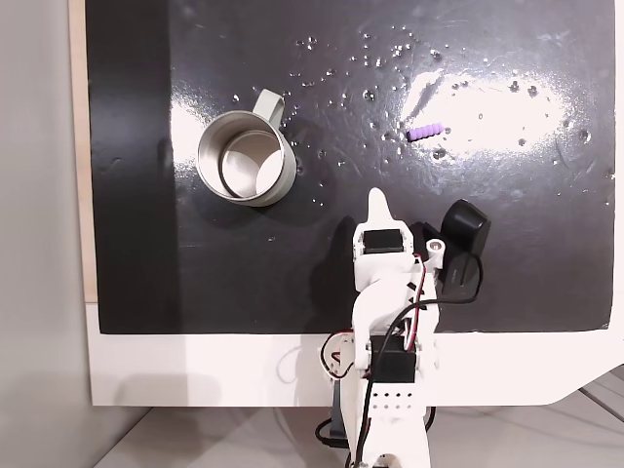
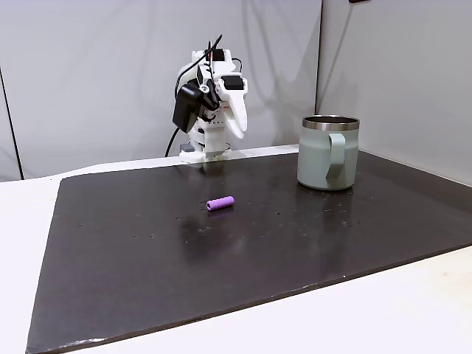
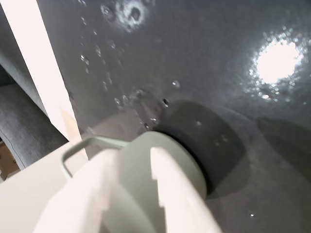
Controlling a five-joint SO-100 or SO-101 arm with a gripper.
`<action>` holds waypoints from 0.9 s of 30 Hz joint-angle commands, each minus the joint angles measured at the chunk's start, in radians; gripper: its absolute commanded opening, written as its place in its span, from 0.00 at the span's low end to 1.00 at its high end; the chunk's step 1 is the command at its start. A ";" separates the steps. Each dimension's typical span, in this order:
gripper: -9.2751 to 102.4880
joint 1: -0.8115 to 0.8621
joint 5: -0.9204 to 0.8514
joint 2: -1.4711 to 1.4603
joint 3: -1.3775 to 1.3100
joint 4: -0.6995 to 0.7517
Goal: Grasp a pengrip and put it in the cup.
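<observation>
Nothing is done yet: the pengrip (image 1: 424, 131) lies loose on the dark surface (image 1: 507, 253), toward its far edge in the top-down fixed view, well apart from the cup (image 1: 246, 158). The tool (image 1: 378, 207) hangs near the surface's near edge, empty, fingers nearly together. Grasp, carry and drop all remain.

Pengrip (image 1: 424, 131) flat, cup (image 1: 246, 156) upright, apart.

In a fixed view from above, the cup (image 1: 247, 158) stands on the mat (image 1: 292, 273) at ten o'clock from my gripper (image 1: 378, 207), handle toward one o'clock. The pengrip (image 1: 423, 131) lies on the mat at one o'clock from my gripper, well apart from the cup, at the cup's three o'clock.
</observation>
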 commanded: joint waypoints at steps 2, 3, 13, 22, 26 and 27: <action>0.16 0.031 -0.021 -0.265 -0.268 0.003; 0.18 0.034 -0.026 -0.324 -0.311 0.003; 0.28 0.120 -0.054 -0.933 -0.805 0.149; 0.28 0.183 -0.078 -1.250 -1.081 0.193; 0.28 0.198 -0.086 -1.388 -1.170 0.215; 0.28 0.204 -0.086 -1.431 -1.198 0.227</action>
